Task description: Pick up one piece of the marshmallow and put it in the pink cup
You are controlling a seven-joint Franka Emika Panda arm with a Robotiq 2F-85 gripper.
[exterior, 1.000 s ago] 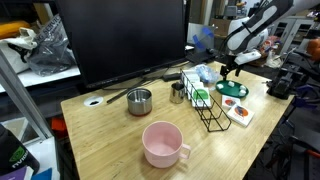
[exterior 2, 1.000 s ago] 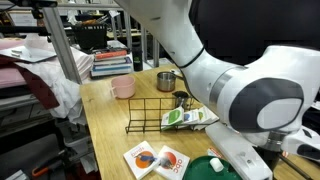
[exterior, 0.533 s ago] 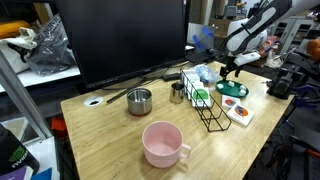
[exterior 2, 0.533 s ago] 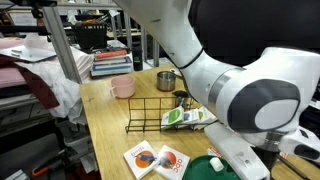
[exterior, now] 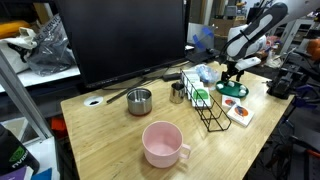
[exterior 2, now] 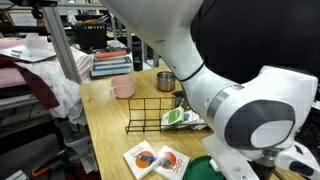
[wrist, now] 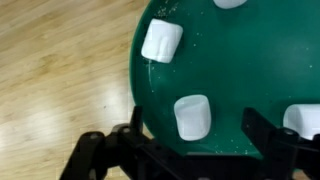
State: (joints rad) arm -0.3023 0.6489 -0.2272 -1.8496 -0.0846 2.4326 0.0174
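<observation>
Gripper (wrist: 190,138) has shifted slightly above the marshmallow (wrist: 192,115)

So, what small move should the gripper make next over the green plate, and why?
Probably lower straight down, then close. In the wrist view the gripper is open above the plate. One marshmallow lies about midway between its fingers, apart from the other pieces. Nothing is held yet, so a short descent should bring the fingers to either side of it.
</observation>
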